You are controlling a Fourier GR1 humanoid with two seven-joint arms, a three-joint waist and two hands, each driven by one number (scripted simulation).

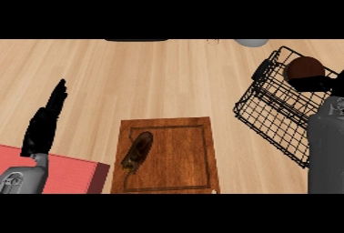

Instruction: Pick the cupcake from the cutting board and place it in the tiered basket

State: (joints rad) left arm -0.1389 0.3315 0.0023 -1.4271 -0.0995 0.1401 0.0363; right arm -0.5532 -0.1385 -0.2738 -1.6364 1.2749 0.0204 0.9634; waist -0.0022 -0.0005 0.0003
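Over the wire tiered basket (275, 113) at far right, my right robot hand (322, 84) is curled round the brown cupcake (304, 67). At near centre lies the wooden cutting board (181, 154), a dark brown item (138, 152) on its left part. My left robot hand (43, 123) rests at left with fingers straight, beside a red block (74, 175). I read no writing anywhere.

Board at centre, basket to your right

On the surface (154, 77) your board (171, 157) lies front and centre; the basket (272, 113) stands right of it with the cupcake (304, 67) over its far end, and a block (67, 175) lies left of the board.
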